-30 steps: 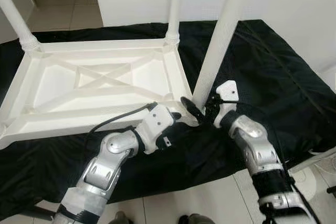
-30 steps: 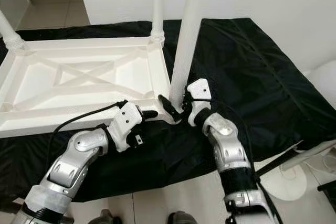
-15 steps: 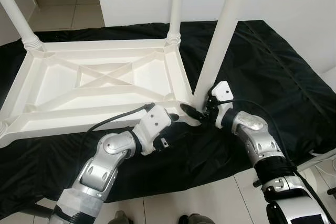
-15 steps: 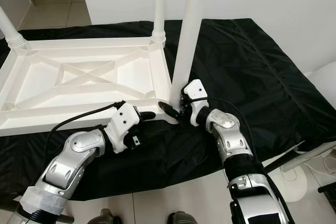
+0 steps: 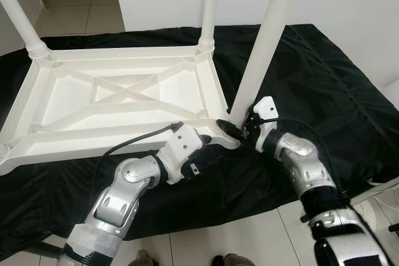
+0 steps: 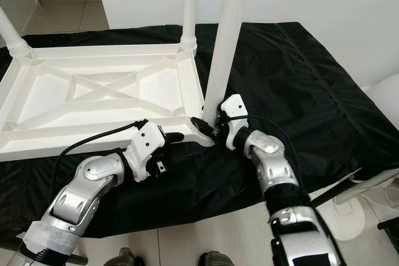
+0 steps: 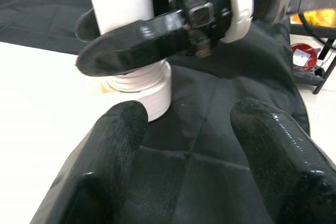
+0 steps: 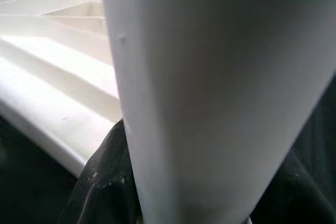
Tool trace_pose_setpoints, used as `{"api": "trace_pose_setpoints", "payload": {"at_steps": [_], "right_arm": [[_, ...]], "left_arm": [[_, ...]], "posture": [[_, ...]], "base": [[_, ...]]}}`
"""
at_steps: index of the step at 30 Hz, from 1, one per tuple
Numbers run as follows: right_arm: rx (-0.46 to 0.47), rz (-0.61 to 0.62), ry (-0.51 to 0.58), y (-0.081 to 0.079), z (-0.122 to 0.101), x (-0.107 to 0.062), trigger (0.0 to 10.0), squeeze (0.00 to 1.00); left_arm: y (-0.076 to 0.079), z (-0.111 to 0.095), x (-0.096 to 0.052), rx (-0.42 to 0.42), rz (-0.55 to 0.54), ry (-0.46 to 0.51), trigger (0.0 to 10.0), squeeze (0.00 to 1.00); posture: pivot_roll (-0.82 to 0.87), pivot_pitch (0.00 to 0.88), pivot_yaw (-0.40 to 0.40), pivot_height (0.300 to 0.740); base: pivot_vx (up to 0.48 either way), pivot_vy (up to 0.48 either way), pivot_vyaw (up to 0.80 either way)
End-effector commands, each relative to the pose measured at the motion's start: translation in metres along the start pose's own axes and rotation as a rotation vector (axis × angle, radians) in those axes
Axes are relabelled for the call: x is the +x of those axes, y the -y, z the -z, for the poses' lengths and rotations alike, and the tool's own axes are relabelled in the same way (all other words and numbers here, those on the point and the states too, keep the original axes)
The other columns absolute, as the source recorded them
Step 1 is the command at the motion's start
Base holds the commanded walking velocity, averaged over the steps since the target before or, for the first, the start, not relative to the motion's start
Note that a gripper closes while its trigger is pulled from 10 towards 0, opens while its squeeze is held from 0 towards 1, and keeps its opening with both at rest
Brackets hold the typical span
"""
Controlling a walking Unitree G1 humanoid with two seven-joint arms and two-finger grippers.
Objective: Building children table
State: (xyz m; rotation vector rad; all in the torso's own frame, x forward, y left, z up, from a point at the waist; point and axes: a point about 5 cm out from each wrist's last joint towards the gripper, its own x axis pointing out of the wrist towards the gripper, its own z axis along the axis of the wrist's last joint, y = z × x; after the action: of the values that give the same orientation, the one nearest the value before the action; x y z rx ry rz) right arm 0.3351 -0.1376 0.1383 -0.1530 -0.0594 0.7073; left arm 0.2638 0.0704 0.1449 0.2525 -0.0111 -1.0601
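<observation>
Since half a second ago, the right gripper (image 5: 240,130) has been pulled in a little closer to the bottom of the near leg (image 5: 262,54), and little else has changed. The white children table (image 5: 118,101) is lying upside down on a black cloth (image 5: 324,91) spread over a raised work table, with its legs pointing up. The near leg is standing at the table's corner at about 4 o'clock from the middle of the table, and two more legs are seen at about 1 o'clock and 10 o'clock. The right gripper is closed around the bottom of the near leg, with one black finger (image 7: 136,38) across the front of it, just above the ribbed ring where the leg meets the corner. The left gripper (image 5: 209,136) is held open, with nothing between its fingers (image 7: 113,150), just beside that same corner at about 9 o'clock from the leg. The step in hand seems to be fixing this leg into its corner. To do it well, the leg should be kept straight up, gripped low and turned slowly, while the corner is held still by the left gripper so the table is not slid on the cloth.
</observation>
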Motion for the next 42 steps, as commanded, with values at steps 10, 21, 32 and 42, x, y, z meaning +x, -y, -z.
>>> {"api": "trace_pose_setpoints", "payload": {"at_steps": [10, 21, 32, 42], "right_arm": [[0.053, 0.396, -0.044, 0.001, 0.008, -0.005, 10.0, 0.00], [0.162, 0.706, -0.031, -0.025, 0.004, 0.007, 10.0, 0.00], [0.149, 0.642, 0.010, -0.033, -0.002, 0.011, 10.0, 1.00], [0.109, 0.639, 0.086, -0.037, -0.013, -0.006, 10.0, 1.00]], "left_arm": [[0.005, -0.001, 0.001, 0.005, 0.018, -0.008, 10.0, 0.00], [0.006, -0.003, 0.002, 0.001, 0.015, -0.001, 10.0, 0.00], [0.003, -0.004, 0.004, 0.013, 0.013, -0.001, 10.0, 0.00], [0.005, -0.003, 0.004, 0.012, 0.009, 0.001, 10.0, 0.00]], "posture": [[-0.04, 0.077, -0.006, 0.740], [-0.03, 0.075, -0.008, 0.740], [-0.03, 0.063, -0.007, 0.740], [-0.03, 0.054, -0.016, 0.740]], "base": [[0.000, 0.000, 0.00], [0.000, 0.000, 0.00], [0.000, 0.000, 0.00], [0.000, 0.000, 0.00]]}}
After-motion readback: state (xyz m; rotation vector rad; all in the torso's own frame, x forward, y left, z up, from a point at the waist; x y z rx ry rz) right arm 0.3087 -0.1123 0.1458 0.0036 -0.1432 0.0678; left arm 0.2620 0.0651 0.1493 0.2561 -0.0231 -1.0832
